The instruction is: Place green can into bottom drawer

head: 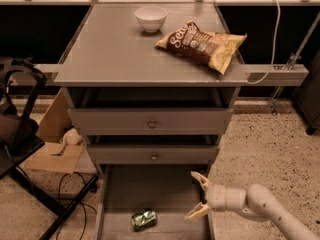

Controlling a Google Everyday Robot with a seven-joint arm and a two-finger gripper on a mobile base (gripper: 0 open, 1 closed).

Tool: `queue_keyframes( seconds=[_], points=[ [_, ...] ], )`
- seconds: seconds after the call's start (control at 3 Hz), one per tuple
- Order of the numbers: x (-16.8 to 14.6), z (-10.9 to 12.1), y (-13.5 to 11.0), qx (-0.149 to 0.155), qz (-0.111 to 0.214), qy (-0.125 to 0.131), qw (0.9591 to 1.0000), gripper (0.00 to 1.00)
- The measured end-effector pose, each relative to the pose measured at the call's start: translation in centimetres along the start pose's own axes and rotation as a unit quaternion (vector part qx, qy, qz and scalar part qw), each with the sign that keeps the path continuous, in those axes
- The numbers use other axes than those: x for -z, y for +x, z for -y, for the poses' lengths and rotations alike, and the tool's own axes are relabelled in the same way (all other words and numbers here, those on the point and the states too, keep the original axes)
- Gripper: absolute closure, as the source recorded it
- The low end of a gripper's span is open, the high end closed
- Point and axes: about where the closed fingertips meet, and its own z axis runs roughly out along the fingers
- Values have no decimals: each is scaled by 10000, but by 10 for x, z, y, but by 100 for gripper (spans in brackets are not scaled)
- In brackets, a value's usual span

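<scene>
Claw (pixel 189 195) spread wide near green can (pixel 144 219) (mottled, lying on its side) on bottom drawer (pixel 150 189) floor.

The can (pixel 144 219) lies in the bottom drawer (pixel 150 186), left of the hand (pixel 190 196).
</scene>
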Motion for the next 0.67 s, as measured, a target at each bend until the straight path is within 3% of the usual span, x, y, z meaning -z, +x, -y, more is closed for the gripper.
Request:
queue_keyframes(
  seconds=[0.33, 0.67],
  points=[
    [49, -40, -40, 108, -934, -232, 9953, 0],
    [66, -80, -68, 6, -1680, -319, 9853, 0]
  ],
)
